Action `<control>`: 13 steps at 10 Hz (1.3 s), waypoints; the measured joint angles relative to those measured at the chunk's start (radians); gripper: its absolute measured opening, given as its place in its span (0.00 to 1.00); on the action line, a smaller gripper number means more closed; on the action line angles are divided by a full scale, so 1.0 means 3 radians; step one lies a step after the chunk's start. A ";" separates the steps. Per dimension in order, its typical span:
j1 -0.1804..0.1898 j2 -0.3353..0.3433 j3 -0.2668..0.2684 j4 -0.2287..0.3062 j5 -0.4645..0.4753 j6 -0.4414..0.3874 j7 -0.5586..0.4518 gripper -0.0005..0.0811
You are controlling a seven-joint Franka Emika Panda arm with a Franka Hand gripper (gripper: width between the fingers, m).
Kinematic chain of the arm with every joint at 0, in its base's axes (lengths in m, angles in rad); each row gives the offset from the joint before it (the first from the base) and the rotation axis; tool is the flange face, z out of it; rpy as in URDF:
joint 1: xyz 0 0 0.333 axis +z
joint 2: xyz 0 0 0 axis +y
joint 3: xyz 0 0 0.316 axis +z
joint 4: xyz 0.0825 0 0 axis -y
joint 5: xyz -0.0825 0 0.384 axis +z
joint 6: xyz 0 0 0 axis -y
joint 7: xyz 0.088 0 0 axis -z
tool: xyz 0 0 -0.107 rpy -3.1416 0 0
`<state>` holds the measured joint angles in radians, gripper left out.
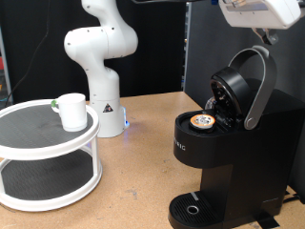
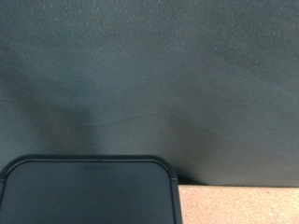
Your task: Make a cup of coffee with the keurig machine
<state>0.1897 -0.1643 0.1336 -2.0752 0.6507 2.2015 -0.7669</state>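
From here I see the arm standing upright at the back of the desk, its white base and lower links stacked over each other before the upper links run out of the exterior view's top. A white housing shows at the exterior view's top right, above the machine; I take it for the hand end of the arm, though only a slice is in frame. The pincer itself shows just under the housing, but I cannot tell whether it is open or closed, or whether it holds anything.

The cup sits on the upper tier of a white two-tier rack at the exterior view's left, well apart from that housing. The keurig stands at the exterior view's right, black and boxy, its lid raised with the grey handle arched over it. A pod with an orange-marked top lies in the open chamber (seated flat, as far as I can see). The drip tray at the base carries no cup.

The wrist view gives me a dark cloth backdrop, the rounded edge of a black object, and a strip of desk.
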 joint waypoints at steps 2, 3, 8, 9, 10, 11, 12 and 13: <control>0.0000 0.0049 0.0027 -0.0001 -0.0022 0.0018 0.0005 0.01; 0.0000 0.0064 0.0031 -0.0002 -0.0045 0.0017 0.0005 0.01; -0.0014 0.0077 -0.0003 -0.0013 -0.0026 -0.0030 -0.0132 0.02; -0.0020 0.0059 -0.0028 -0.0017 0.0003 -0.0060 -0.0205 0.02; -0.0025 0.0029 -0.0066 -0.0024 0.0024 -0.0112 -0.0273 0.02; -0.0035 0.0001 -0.0108 -0.0029 0.0029 -0.0174 -0.0327 0.02; -0.0039 -0.0024 -0.0149 -0.0030 0.0033 -0.0232 -0.0370 0.02; -0.0041 -0.0049 -0.0186 -0.0034 0.0034 -0.0277 -0.0386 0.02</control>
<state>0.1775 -0.1789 0.0779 -2.0853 0.6609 2.1184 -0.8828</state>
